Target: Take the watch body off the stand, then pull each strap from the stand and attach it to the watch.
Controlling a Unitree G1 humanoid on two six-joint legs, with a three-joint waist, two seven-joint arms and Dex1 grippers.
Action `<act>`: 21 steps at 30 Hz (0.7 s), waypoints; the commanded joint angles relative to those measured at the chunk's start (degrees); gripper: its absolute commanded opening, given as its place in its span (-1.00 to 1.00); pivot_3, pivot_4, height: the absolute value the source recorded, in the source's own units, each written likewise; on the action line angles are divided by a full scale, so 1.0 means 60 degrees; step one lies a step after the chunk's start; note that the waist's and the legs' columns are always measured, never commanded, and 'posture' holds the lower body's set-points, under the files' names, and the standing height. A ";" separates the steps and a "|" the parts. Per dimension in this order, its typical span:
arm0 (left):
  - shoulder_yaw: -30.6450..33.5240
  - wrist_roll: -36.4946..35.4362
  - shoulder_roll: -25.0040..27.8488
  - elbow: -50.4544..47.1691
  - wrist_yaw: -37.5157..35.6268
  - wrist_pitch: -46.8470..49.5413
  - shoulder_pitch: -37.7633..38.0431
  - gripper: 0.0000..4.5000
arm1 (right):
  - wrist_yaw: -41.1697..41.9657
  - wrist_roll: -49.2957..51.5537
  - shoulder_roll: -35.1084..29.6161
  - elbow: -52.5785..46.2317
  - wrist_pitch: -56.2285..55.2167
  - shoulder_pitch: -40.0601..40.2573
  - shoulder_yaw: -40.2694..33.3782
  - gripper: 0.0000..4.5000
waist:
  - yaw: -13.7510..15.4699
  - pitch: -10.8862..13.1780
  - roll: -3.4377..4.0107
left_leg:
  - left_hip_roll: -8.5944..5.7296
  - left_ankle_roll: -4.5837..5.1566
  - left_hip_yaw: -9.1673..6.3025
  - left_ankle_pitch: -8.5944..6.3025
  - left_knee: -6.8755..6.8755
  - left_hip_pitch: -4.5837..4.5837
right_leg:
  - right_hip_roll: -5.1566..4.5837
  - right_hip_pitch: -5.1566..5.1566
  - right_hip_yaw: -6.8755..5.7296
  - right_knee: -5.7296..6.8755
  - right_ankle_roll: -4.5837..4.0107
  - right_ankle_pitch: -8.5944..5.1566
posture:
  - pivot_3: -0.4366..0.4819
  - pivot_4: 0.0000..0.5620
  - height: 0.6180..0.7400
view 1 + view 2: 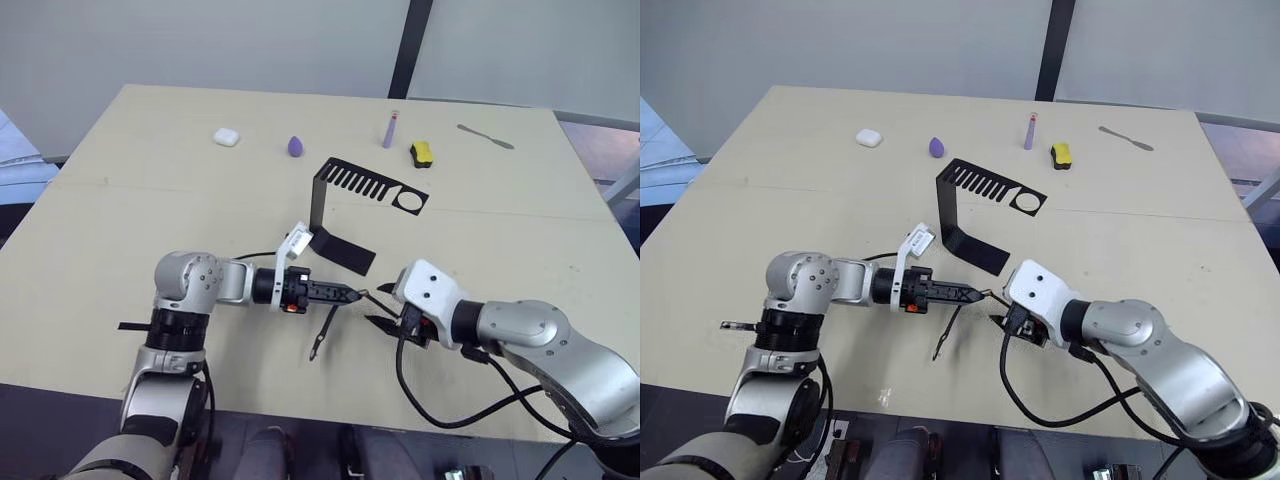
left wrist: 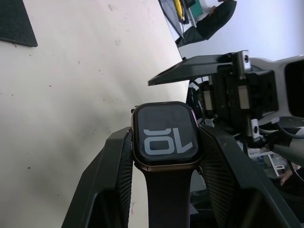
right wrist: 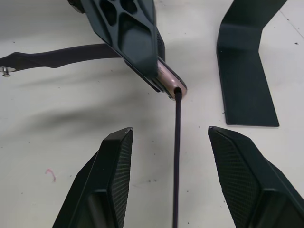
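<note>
The surface (image 1: 100,230) carries the empty stand (image 1: 345,205) near its middle, its comb-like arm bare, with the two arms meeting just in front of the stand's base. The left pincer (image 1: 350,296) is closed on the watch (image 2: 165,135), its fingers (image 2: 111,175) pressing the two sides of the case, the dark screen facing the wrist camera. One strap (image 2: 167,199) already joins the case and sticks out toward the front of the table, its free end (image 1: 314,352) well above the surface. The second strap (image 3: 177,156) shows edge-on in the right wrist view, as a thin dark line running from the case's open end back between the right pincer's fingers (image 3: 111,180). Those fingers stand wide apart in that view and clamp nothing, so the right pincer (image 1: 385,322) is open; whether the strap is carried further back on that arm cannot be told. The step in hand looks like seating this second strap in its slot. To do it well, the left pincer should keep the case steady and level, while the strap is kept in line with the slot and pushed straight along it, not at an angle, so that the lug does not jam or slip out. A firm hold close to the strap's end would stop the band from buckling.
</note>
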 commanded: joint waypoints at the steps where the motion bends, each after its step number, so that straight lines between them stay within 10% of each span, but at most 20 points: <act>1: -0.0032 -0.0315 0.0123 -0.0027 -0.0309 -0.0272 0.0042 -0.30 | -0.0174 -0.0256 0.0137 0.0017 -0.0191 -0.0119 0.0058 0.20 | -0.0005 0.0000 0.0000 | 0.0000 0.0000 0.0000 0.0000 0.0000 0.0000 | 0.0000 0.0000 -0.0001 0.0000 0.0000 0.0000 | -0.05 -0.47 1.00; 21: -0.0254 -0.0353 0.0093 0.0210 -0.0408 -0.0771 -0.0029 -0.30 | -0.0027 -0.0754 0.0545 0.0320 -0.0619 -0.0213 0.0184 0.07 | -0.0002 0.0000 0.0000 | 0.0000 0.0000 0.0001 0.0000 -0.0001 0.0000 | 0.0000 -0.0001 0.0000 0.0000 0.0000 0.0000 | -0.05 -0.47 1.00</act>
